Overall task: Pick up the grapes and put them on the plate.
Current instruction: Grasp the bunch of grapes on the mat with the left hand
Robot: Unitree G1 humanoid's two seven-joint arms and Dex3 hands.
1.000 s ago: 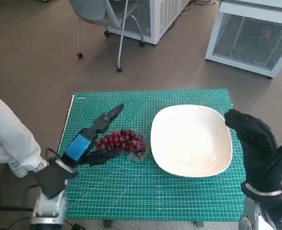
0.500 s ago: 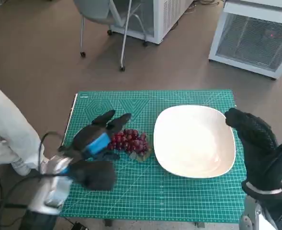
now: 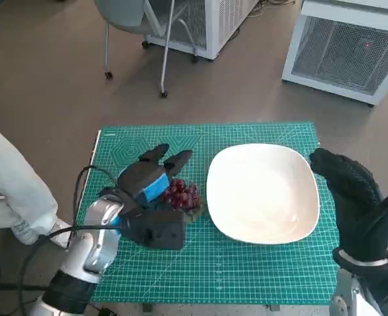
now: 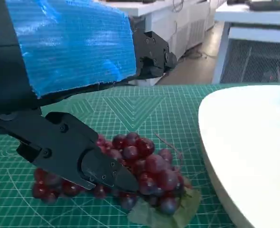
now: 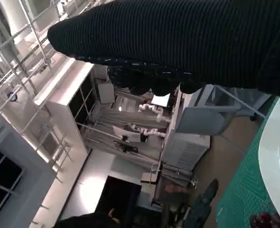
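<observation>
A bunch of dark red grapes (image 3: pixel 184 196) with a green leaf lies on the green mat, just left of the white plate (image 3: pixel 263 191). My left hand (image 3: pixel 149 181) hovers over the bunch's left part, its fingers spread toward the plate and holding nothing. In the left wrist view the grapes (image 4: pixel 147 168) lie under the hand (image 4: pixel 73 47); one finger (image 4: pixel 78 159) lies low against the bunch while the others stay above it. The plate (image 4: pixel 254 142) is bare. My right hand (image 3: pixel 352 201) hangs at the plate's right edge, fingers extended. The right wrist view shows the glove (image 5: pixel 178 42) and the plate's rim (image 5: pixel 277 156).
The green cutting mat (image 3: pixel 246 276) covers the small table. A person's white trouser leg is close at the left. A chair (image 3: pixel 141 26) and white cabinets (image 3: pixel 352 46) stand on the floor behind. A black cable (image 3: pixel 82 204) loops beside my left forearm.
My left hand has swung from the bunch's left side to over it, the forearm coming in from below. Grapes, plate and right hand have stayed put. The camera shifted slightly.
</observation>
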